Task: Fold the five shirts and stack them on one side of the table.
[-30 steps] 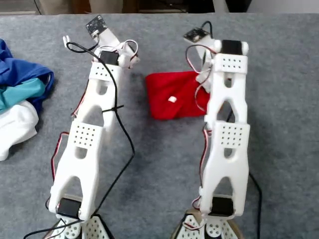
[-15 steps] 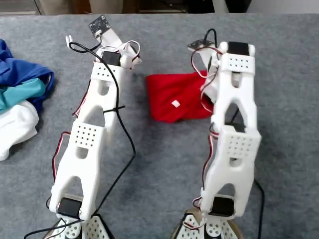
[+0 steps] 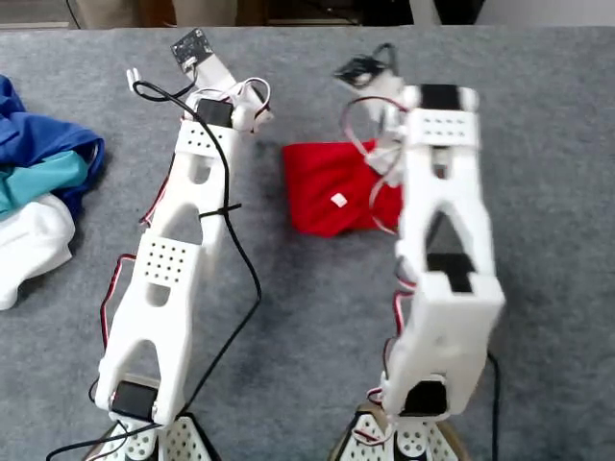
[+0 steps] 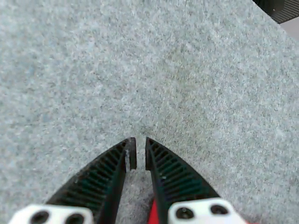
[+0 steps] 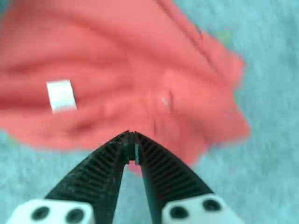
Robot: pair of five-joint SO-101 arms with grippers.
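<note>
A folded red shirt (image 3: 327, 182) with a small white tag (image 3: 338, 200) lies on the grey cloth between the two arms. The right arm (image 3: 437, 154) hangs over the shirt's right side. In the right wrist view my right gripper (image 5: 131, 148) is shut, its tips at the near edge of the red shirt (image 5: 140, 65), close to the tag (image 5: 60, 95). The left arm (image 3: 207, 134) reaches past the shirt's far left corner. My left gripper (image 4: 138, 153) is slightly open with nothing in it, over bare cloth, a sliver of red (image 4: 153, 215) beside it.
A loose pile of a blue shirt (image 3: 38, 139), a teal shirt (image 3: 43, 181) and a white shirt (image 3: 29, 240) sits at the table's left edge. The grey cloth (image 3: 548, 144) runs bare to the right and to the far side.
The right arm swung right, then back left over the shirt's right side. The red shirt shifted slightly toward the near right. The left arm barely moved.
</note>
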